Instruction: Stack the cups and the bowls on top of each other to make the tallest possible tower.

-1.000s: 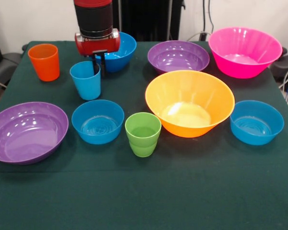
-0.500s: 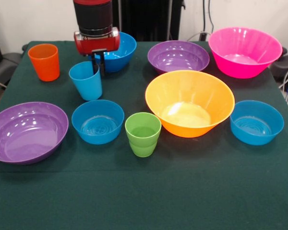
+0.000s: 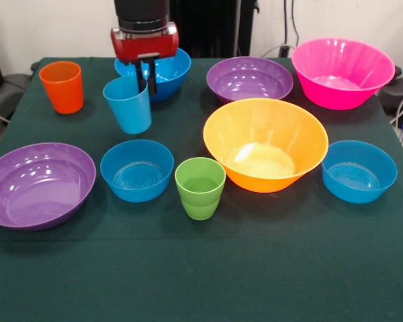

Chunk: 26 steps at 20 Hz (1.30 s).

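- The small, shiny, light blue plastic cup (image 3: pixel 127 105) is hanging a bit tilted near the far left part of the desk, and it looks lifted off the green cloth.
- The red and black claw (image 3: pixel 146 75) is pinching the cup's rim, with one dark finger inside the cup and its jaws closed tight on the wall.
- No tower is standing yet. Every other piece is sitting alone on the desk.
- The step in hand looks like carrying this cup to a base.
- Right behind the cup, a small shiny blue bowl (image 3: pixel 169 70) is sitting at the far edge.
- A shiny orange cup (image 3: pixel 62 86) is standing near the far left corner.
- Another small blue bowl (image 3: pixel 136 169) is sitting just in front of the cup, and a ridged green cup (image 3: pixel 200 187) is standing beside it.
- A big orange-yellow bowl (image 3: pixel 265 143) is sitting in the middle.
- Next, the claw is probably needing to hold the cup straight over a steady base, lower it slowly, then open.
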Motion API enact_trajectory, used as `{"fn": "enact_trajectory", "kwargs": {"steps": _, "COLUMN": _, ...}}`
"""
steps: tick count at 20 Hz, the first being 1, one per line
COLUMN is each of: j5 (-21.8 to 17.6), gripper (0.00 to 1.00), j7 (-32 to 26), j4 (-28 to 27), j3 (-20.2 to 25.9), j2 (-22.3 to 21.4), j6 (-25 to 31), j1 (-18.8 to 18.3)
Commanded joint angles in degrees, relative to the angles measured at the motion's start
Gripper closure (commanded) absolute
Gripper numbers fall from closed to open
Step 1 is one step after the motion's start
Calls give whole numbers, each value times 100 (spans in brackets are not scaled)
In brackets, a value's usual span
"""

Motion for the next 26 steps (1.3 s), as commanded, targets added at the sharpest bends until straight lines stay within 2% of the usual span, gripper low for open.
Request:
{"fn": "enact_trajectory", "kwargs": {"steps": 1, "j5": 50, "gripper": 100, "j7": -97, "j4": 369, "j3": 476, "j2": -84, "j6": 256, "j1": 44}}
{"fn": "enact_trajectory", "kwargs": {"steps": 17, "j5": -82, "gripper": 100, "j7": 84, "j4": 142, "j3": 247, "j2": 338, "j6": 251, "j1": 304}}
{"fn": "enact_trajectory", "kwargs": {"steps": 26, "j5": -159, "gripper": 100, "j7": -147, "j4": 111, "j3": 379, "j2": 343, "j6": 306, "j1": 353}}
